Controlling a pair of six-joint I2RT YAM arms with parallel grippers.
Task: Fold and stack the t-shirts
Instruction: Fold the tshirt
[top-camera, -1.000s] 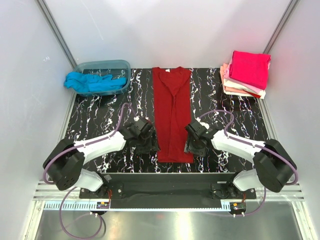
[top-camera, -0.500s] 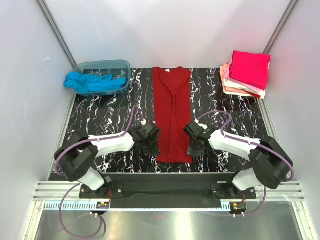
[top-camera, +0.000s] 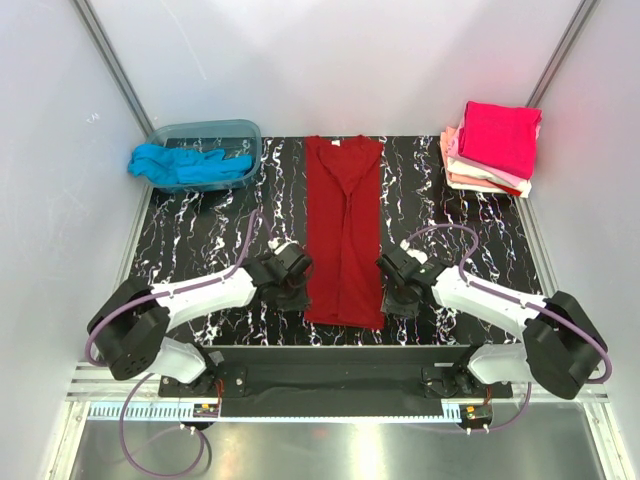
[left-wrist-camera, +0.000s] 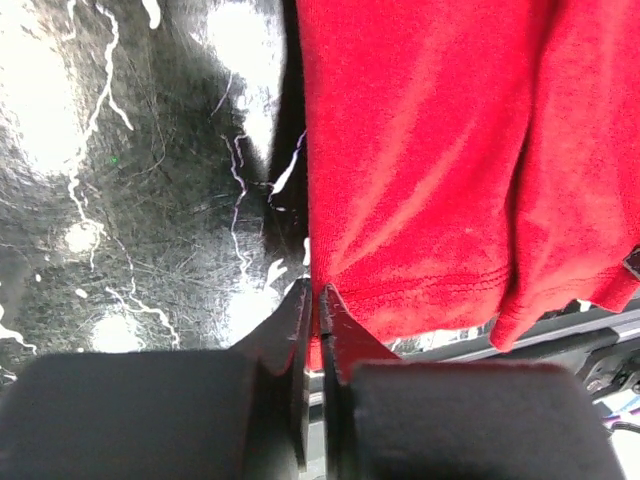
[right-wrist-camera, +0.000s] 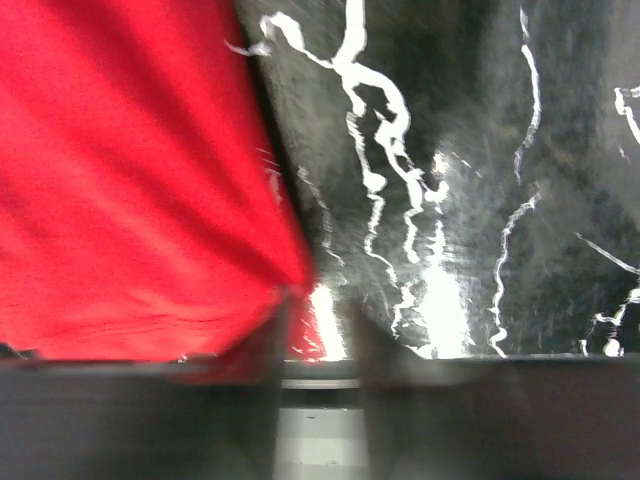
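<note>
The dark red t-shirt (top-camera: 344, 230) lies folded into a long strip down the middle of the table, with its neck at the far end. My left gripper (top-camera: 297, 296) is at the near left corner of the hem. In the left wrist view it (left-wrist-camera: 315, 297) is shut on the hem corner of the red shirt (left-wrist-camera: 420, 150). My right gripper (top-camera: 392, 297) is at the near right corner. In the blurred right wrist view its jaws (right-wrist-camera: 318, 312) stand apart, with the red shirt's (right-wrist-camera: 130, 180) corner between them. A turquoise shirt (top-camera: 185, 163) hangs out of the tub. A magenta shirt (top-camera: 498, 135) tops the folded stack.
The translucent blue-grey tub (top-camera: 232, 128) stands at the back left. The folded stack of pink, peach and white shirts (top-camera: 480, 180) lies at the back right. White walls close in the black marbled table (top-camera: 210, 230). A metal rail (top-camera: 330, 360) runs along the near edge.
Both grippers have stayed close to the near corners of the red shirt's hem. The hem's near edge has shifted slightly. The left jaws now pinch the corner.
</note>
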